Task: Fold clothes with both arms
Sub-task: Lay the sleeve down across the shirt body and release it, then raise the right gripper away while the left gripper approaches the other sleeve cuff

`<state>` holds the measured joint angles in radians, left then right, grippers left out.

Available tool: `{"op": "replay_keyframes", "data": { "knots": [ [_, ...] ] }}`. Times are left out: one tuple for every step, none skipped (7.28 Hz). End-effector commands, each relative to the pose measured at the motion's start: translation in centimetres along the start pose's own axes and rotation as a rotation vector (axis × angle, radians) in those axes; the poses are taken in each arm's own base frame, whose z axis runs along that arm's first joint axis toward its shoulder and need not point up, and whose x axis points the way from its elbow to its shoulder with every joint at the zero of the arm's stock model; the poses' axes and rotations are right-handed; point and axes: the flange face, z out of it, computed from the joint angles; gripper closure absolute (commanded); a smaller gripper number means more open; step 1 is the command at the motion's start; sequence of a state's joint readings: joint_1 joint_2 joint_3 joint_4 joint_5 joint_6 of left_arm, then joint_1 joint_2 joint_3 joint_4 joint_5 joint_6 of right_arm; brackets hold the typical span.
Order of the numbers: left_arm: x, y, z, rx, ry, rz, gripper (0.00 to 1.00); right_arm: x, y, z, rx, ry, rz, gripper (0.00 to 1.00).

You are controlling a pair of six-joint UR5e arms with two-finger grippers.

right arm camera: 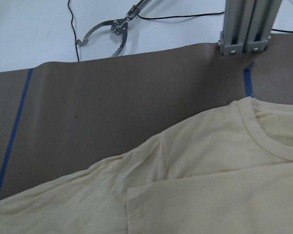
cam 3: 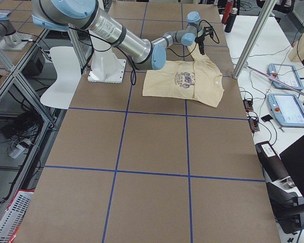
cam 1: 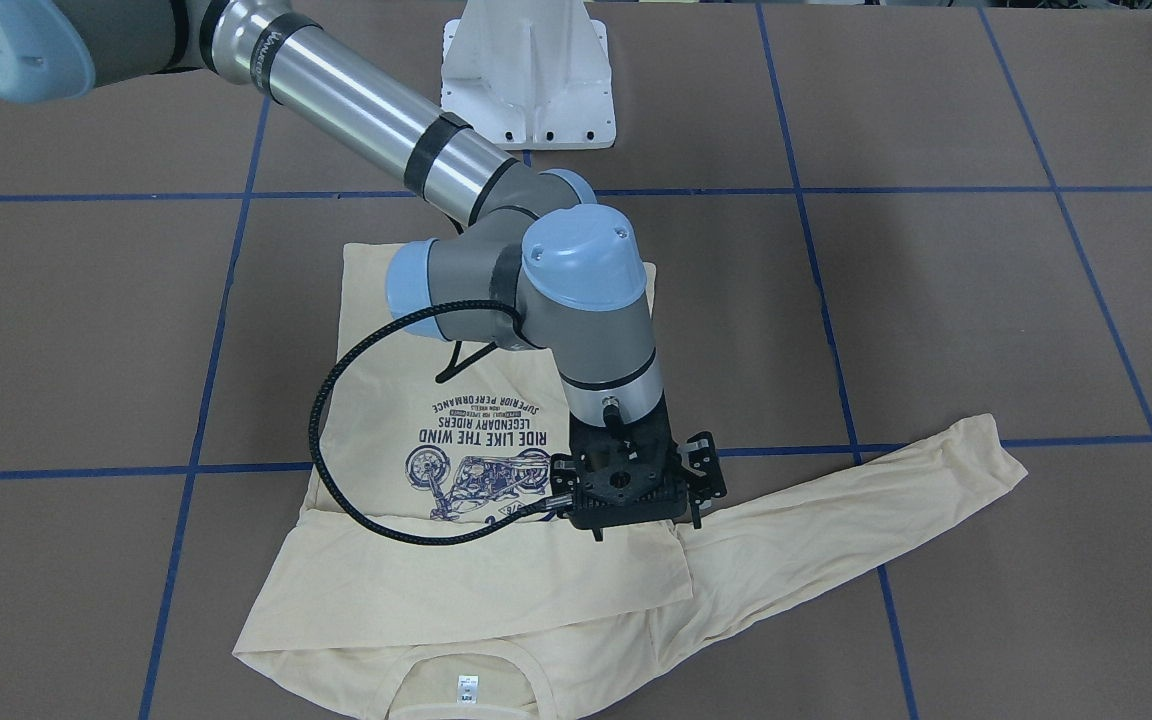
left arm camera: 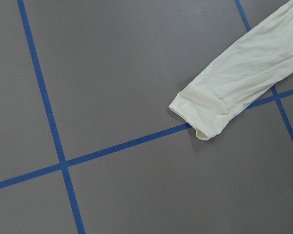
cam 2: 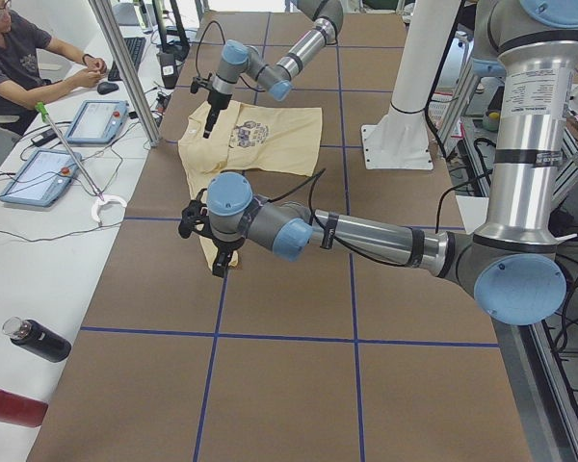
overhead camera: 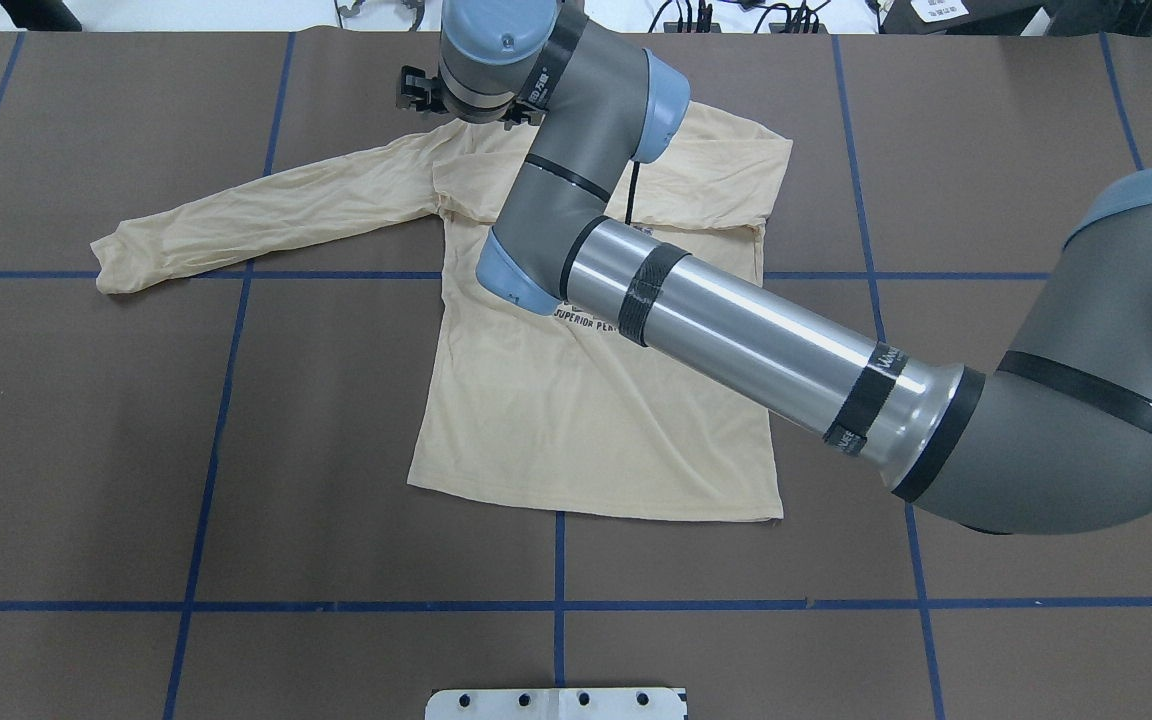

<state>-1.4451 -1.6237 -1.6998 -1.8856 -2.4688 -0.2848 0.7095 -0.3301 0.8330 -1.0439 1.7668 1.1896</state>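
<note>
T-shirt [cam 1: 386, 590] label [cam 1: 467, 690] shows front-facing, not overhead

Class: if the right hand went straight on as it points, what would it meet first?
Probably the T-shirt, near where its outstretched sleeve begins; the right hand points down there, though depth is unclear.

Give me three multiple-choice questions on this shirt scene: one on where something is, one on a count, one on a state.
1. The right gripper hangs over: A the shirt's hem; B its shoulder; C bare table.
2. Sleeves lying stretched out: A none; B one; C two.
3. The print faces: A up; B down; C into a roll.

Answers: B, it is above the root of the outstretched sleeve; B, the other sleeve lies folded across the chest; A, the lettering shows in the front-facing view.
</note>
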Motion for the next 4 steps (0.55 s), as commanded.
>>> {"op": "replay_keyframes", "data": {
  "knots": [
    [3.8, -0.9, 3.8, 0.046, -0.051, -0.108, 0.0, 6.2, -1.7, -3.4, -0.119, 0.093, 0.052, 0.01],
    [7.1, -0.4, 7.7, 0.075, -0.09, -0.147, 0.0, 10.3, -0.9, -4.5, -0.154, 0.131, 0.039, 0.01],
    [9.6, 0.4, 11.1, 0.076, -0.125, -0.198, 0.0, 13.7, -0.4, -5.9, -0.177, 0.171, 0.008, 0.01],
    [11.6, 0.6, 14.4, 0.103, -0.172, -0.229, 0.0, 16.2, -1.1, -7.9, -0.201, 0.2, 0.017, 0.01]
  ]
}}
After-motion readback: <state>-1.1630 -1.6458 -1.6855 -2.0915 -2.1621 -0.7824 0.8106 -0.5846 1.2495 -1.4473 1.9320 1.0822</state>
